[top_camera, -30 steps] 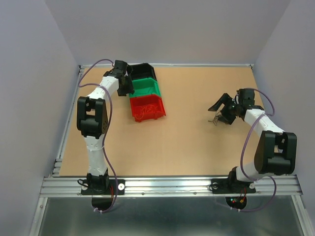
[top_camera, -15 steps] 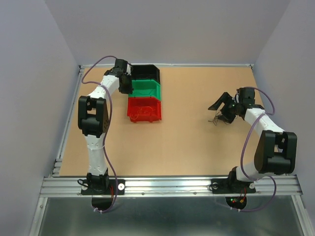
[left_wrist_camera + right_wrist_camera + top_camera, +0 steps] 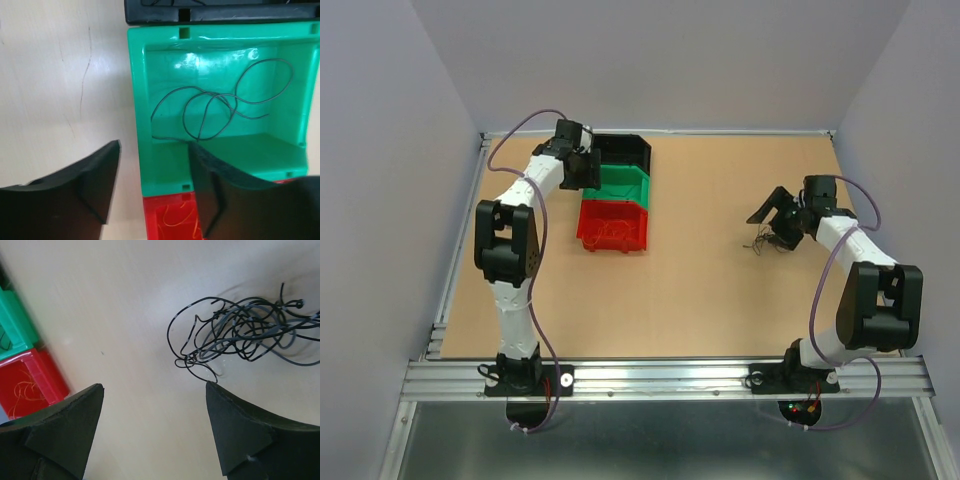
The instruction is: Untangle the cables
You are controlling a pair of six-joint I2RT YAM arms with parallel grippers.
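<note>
- Nearest, the right gripper (image 3: 155, 387), jaws spread and empty, hovers by a black-and-grey cable clump (image 3: 240, 332) on the table (image 3: 700, 290); this part looks left to untangle.
- Next, the red bin (image 3: 612, 244) holds an orange wire (image 3: 172, 220), likely sorted.
- Farther, the green bin (image 3: 136, 110) holds one dark wire (image 3: 220, 107); the left gripper (image 3: 155, 150) is above it, jaws spread, empty.

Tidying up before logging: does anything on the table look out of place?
Yes: a tangled clump of black wires lies loose on the table ahead of the open right gripper, well apart from the green bin and red bin.
</note>
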